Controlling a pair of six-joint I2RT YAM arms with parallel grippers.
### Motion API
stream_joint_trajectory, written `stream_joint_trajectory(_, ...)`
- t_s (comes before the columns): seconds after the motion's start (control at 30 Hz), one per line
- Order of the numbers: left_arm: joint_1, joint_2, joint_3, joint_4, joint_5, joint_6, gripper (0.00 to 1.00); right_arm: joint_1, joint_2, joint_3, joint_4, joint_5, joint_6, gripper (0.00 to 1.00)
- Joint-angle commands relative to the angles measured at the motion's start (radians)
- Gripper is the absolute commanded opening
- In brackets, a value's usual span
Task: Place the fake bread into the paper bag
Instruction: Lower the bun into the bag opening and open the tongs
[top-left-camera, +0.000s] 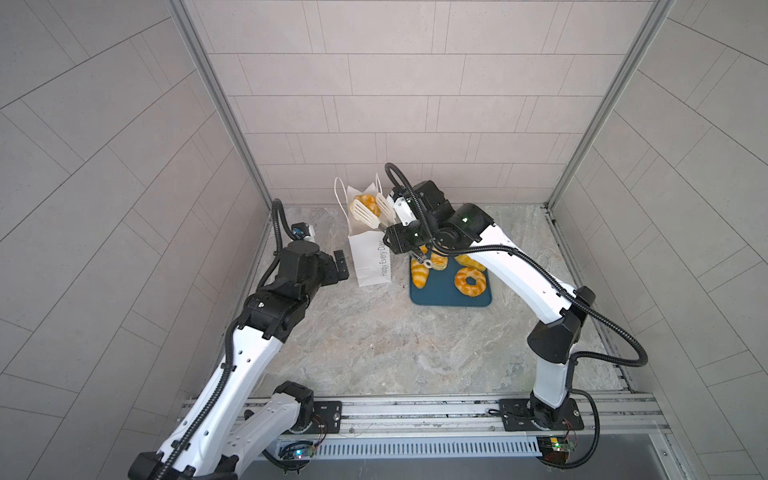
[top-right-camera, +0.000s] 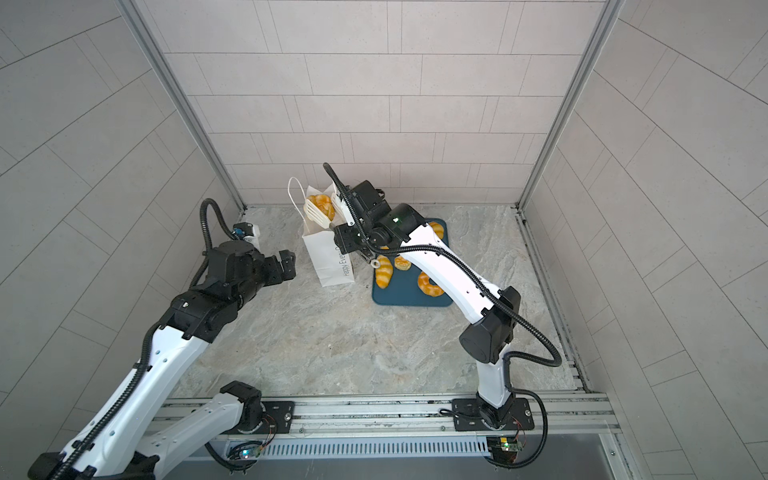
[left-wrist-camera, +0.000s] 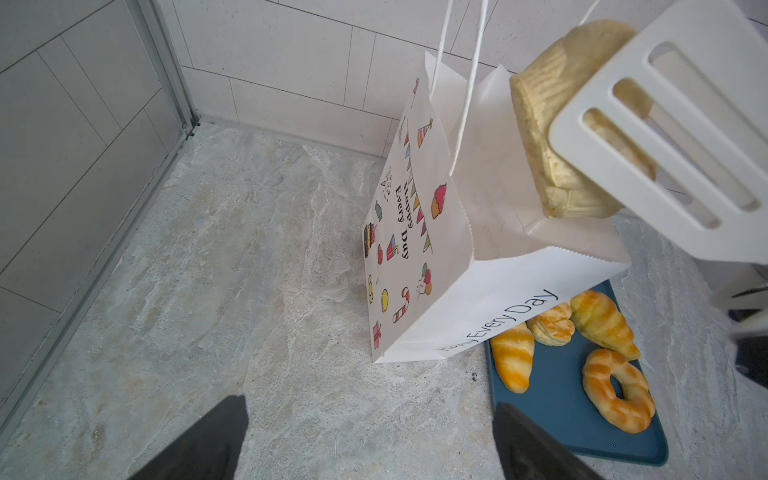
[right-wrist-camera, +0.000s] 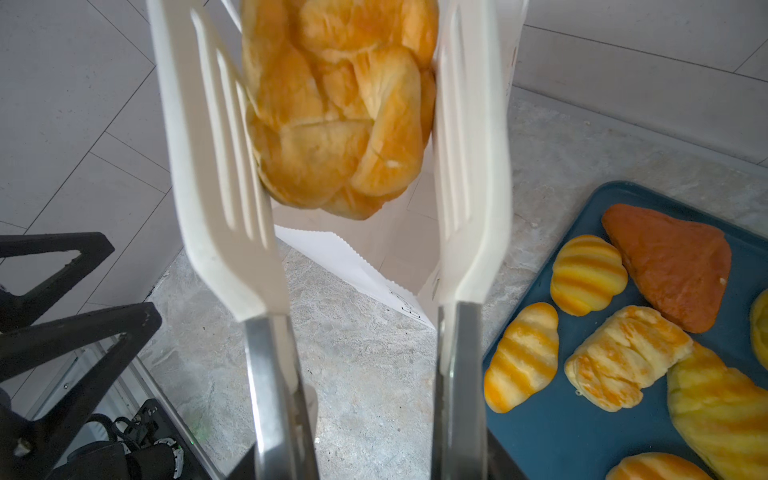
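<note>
While clamping the handles of the white tongs (right-wrist-camera: 220, 187) in the right gripper (top-left-camera: 395, 237), holding a round bun (right-wrist-camera: 336, 104) between the slotted blades at the open mouth of the upright paper bag (top-left-camera: 368, 259). Leaving the other fake bread (top-left-camera: 470, 281) on the teal tray (top-left-camera: 444, 297) at three o'clock of the bag. Hovering at nine o'clock with the left gripper (left-wrist-camera: 370, 444), jaws wide apart, gripping nothing.

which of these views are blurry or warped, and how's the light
In both top views the wall tiles bow from wide-angle distortion, light even, shadows soft; in the right wrist view the tongs and the bun between them look smeared, the tray pastries sharper; in the left wrist view the near tongs blade is soft, the paper bag lettering crisp.
</note>
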Motion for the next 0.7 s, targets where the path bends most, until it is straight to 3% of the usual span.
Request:
stream_joint_trajectory(0.0, 0.005, -0.015, -0.008, 0.005, -0.011, 0.000, 1.00, 0.002, -0.027, 0.028, 0.001, 0.020, -0.020, 0.60)
stream_joint_trajectory(0.67, -0.004, -0.018, -0.009, 0.007, -0.004, -0.014, 1.00, 0.026, -0.136, 0.013, -0.080, 0.070, -0.113, 0.63)
